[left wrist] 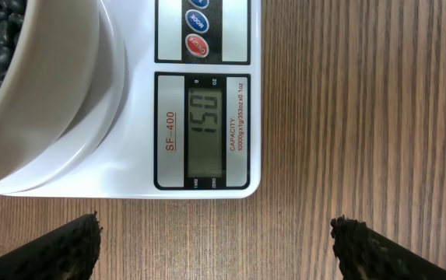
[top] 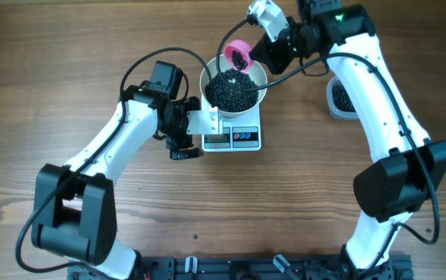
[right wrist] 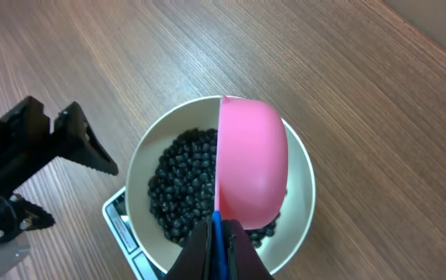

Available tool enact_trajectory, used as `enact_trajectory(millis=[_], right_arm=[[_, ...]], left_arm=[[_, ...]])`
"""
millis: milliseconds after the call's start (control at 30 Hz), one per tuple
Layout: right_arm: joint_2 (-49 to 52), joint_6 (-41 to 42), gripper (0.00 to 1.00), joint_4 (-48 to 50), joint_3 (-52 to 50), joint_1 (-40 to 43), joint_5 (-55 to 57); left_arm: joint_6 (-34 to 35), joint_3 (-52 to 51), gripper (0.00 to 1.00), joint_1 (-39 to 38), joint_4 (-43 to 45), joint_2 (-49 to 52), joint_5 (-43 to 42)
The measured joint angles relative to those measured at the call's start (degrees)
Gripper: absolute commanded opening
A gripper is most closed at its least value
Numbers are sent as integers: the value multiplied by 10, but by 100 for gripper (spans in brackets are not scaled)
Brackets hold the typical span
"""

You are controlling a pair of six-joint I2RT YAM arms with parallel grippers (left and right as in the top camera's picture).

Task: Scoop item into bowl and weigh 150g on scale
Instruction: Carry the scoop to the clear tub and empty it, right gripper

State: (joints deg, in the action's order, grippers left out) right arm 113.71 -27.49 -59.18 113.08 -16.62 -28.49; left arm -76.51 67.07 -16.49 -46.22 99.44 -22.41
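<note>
From overhead, the bowl (top: 260, 75) covers most of the scale (top: 232, 139), leaving only its front strip, with display digits too small to read; the right arm (top: 370, 85) hides part of a clear tub (top: 335, 101). In the left wrist view the bowl runs off the top and left edges, and the left gripper (left wrist: 216, 247) shows only two dark fingertips at the bottom edge. In the right wrist view the pink scoop (right wrist: 252, 159) covers some of the beans (right wrist: 177, 183), its handle buried between the fingers of the right gripper (right wrist: 219, 233), themselves cut by the bottom edge
</note>
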Motion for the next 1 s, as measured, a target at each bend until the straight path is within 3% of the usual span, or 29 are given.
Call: enact_trajectory(millis=[333,500,767,900,1000], right_arm=[[0,16,4,1,0,1,-11],[0,69,4,16,0,38,-95],[0,234,4,-46,0,203,-227],[0,258,4,-144,3,309,-278],[0,263,4,-219,4,381,-246]], left_arm=[[0,0,100,0,0,0,0],[0,0,100,0,0,0,0],[0,0,100,0,0,0,0],[0,0,100,0,0,0,0],[0,0,100,0,0,0,0]])
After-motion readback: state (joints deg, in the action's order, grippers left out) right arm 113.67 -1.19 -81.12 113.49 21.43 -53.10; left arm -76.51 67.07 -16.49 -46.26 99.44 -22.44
